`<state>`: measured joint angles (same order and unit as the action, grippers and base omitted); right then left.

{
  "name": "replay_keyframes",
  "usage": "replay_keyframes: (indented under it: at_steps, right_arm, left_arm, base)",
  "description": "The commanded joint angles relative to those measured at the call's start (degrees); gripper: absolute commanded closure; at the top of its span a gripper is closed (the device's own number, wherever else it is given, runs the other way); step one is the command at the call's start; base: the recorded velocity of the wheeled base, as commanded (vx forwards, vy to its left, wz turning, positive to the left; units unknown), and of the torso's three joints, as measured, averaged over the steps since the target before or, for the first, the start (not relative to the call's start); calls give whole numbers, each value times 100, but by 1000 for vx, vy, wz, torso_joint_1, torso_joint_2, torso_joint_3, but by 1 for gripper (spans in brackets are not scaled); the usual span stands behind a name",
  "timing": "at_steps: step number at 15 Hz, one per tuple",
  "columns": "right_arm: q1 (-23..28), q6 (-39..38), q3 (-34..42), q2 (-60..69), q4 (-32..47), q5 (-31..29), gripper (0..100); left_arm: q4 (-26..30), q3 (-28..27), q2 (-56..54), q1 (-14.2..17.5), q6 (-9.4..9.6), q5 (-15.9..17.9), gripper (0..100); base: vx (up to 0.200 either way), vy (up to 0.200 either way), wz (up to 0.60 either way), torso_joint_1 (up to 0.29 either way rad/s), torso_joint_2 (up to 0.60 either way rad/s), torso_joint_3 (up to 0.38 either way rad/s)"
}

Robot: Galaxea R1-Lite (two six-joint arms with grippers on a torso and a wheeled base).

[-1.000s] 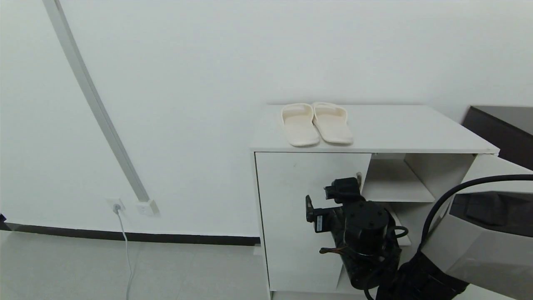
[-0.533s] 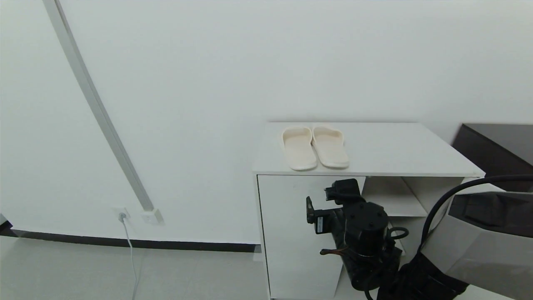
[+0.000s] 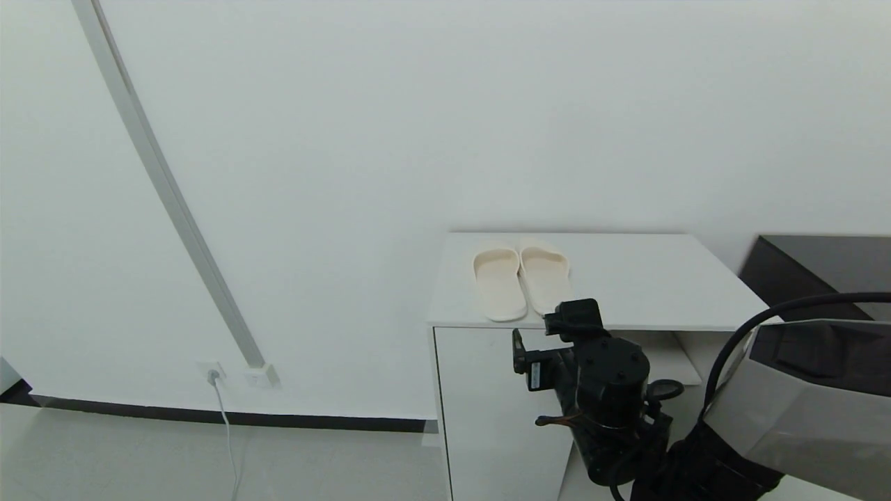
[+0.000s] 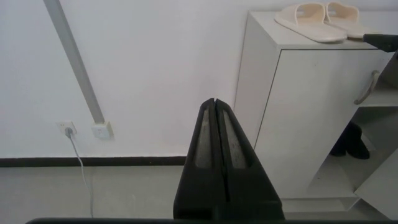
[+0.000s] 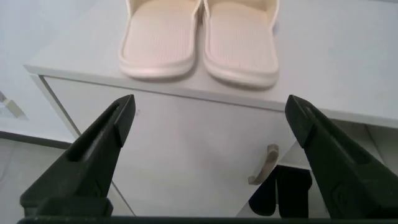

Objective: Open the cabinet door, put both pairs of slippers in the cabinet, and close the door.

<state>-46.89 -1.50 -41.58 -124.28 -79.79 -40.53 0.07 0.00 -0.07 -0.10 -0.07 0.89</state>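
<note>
A cream pair of slippers (image 3: 521, 278) lies side by side on top of the white cabinet (image 3: 626, 278). The cabinet's left door (image 3: 487, 417) is shut and its right half stands open, showing a shelf (image 3: 679, 358). A dark pair of slippers (image 4: 351, 140) stands inside on the bottom. My right gripper (image 5: 210, 102) is open in front of the cabinet's top edge, just below the cream slippers (image 5: 199, 34), with nothing between its fingers. The door handle (image 5: 268, 165) is beneath it. My left gripper (image 4: 214, 106) is shut and empty, out to the left of the cabinet (image 4: 298, 124).
A dark piece of furniture (image 3: 821, 264) stands right of the cabinet. A slanted grey conduit (image 3: 160, 181) runs down the wall to a socket with a white cable (image 3: 212, 376). Bare floor (image 3: 209, 459) lies left of the cabinet.
The head camera has risen, so the cabinet sits lower in the picture. My right wrist was in front of the door's middle and now stands level with the cabinet's top edge.
</note>
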Motion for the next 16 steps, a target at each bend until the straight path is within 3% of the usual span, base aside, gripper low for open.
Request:
replay_keyframes:
  at_steps: [1, 5, 9, 11, 15, 16]
  right_arm:
    - [-5, 1, 1, -8, -2, -7, 0]
    - [30, 1, 19, -52, -19, 72, 0]
    - [136, 185, -219, 124, -2, 195, 0]
    - [241, 80, -649, 396, 789, 204, 0]
    - [232, -597, -1871, 1126, 3312, 327, 0]
    - [224, -738, -2029, 1178, 3637, 336, 0]
  left_arm:
    - [1, 0, 7, 1, -1, -1, 100]
    - [1, 0, 7, 1, -1, -1, 100]
    - [1, 0, 7, 1, 16, -1, 100]
    - [1, 0, 7, 1, 42, 8, 100]
    - [1, 0, 7, 1, 42, -1, 100]
    - [1, 0, 7, 1, 42, -1, 100]
  base:
    - [0, 0, 0, 193, -417, -242]
    - [0, 0, 0, 167, -371, -198]
    - [0, 0, 0, 10, -21, -12]
    - [0, 0, 0, 0, 0, 0]
    - [0, 0, 0, 0, 0, 0]
    - [0, 0, 0, 0, 0, 0]
